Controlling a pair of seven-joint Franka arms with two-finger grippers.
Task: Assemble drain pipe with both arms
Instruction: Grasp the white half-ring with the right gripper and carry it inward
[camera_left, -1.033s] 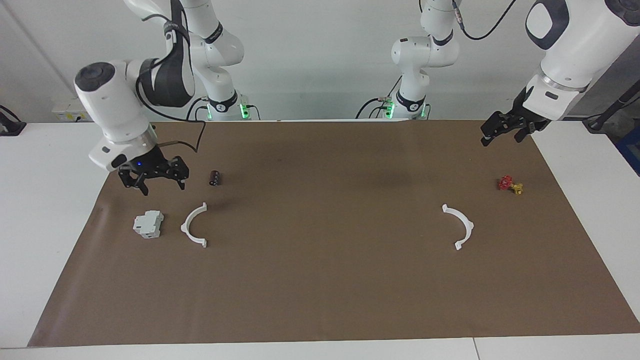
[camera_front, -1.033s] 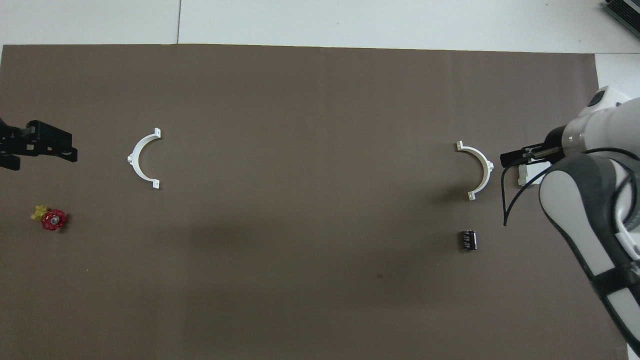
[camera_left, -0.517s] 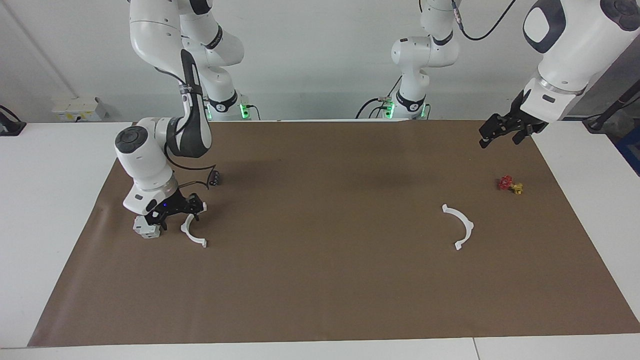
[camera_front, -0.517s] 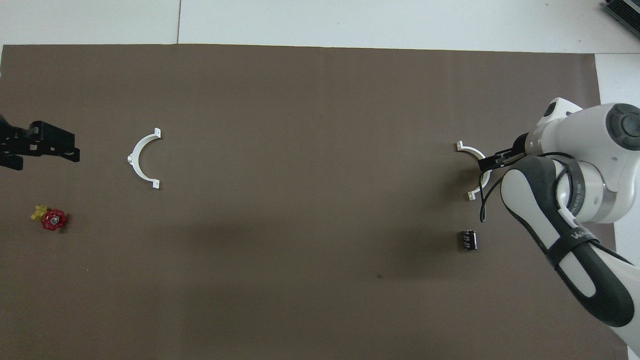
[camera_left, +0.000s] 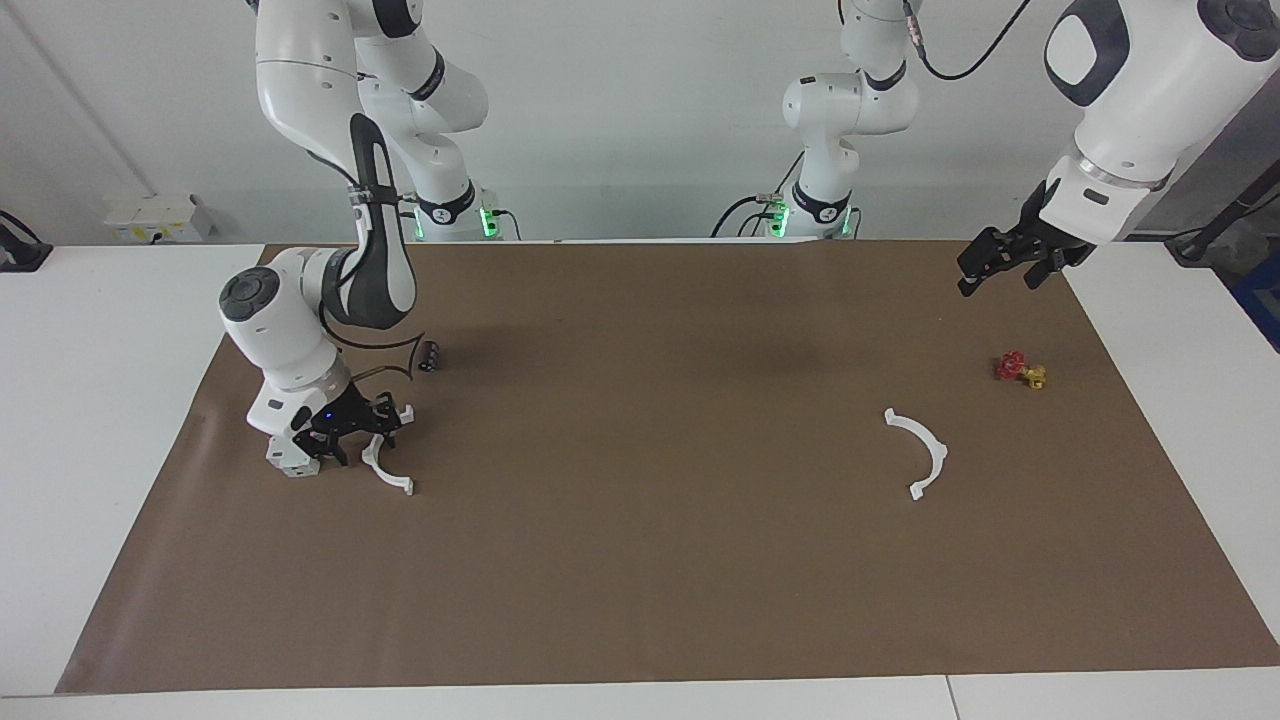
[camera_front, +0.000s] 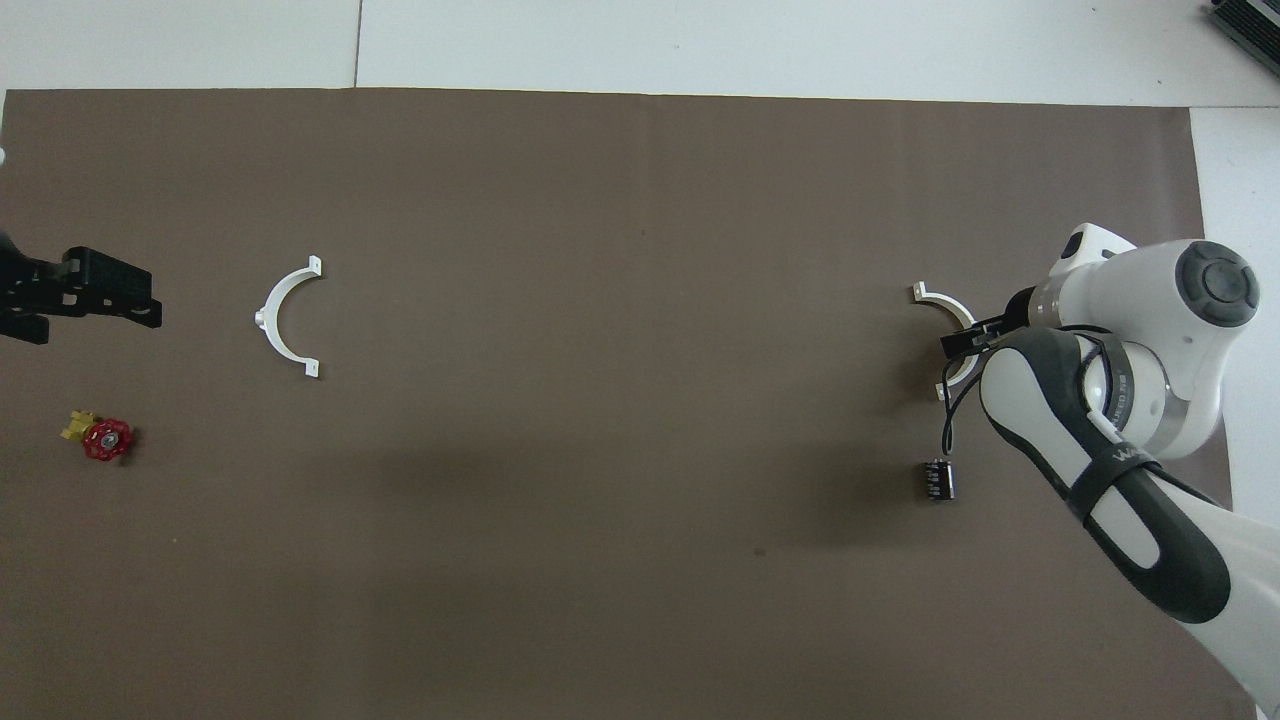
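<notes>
The right gripper (camera_left: 350, 440) had dropped from above the grey-white block (camera_left: 287, 461) a second before down onto the nearer white half-ring (camera_left: 385, 465) at the right arm's end of the brown mat (camera_left: 640, 560). Its fingers straddled the ring's arc, narrower than before; whether they already gripped could not be told. The block sat just beside it, partly hidden by the wrist. The left gripper (camera_left: 1005, 262) hung open over the mat's edge, barely shifted, the arm waiting. The other half-ring (camera_left: 922, 452) lay unmoved toward the left arm's end, near the red-and-yellow valve (camera_left: 1020, 370). The small dark cylinder (camera_left: 429, 355) stayed put.
</notes>
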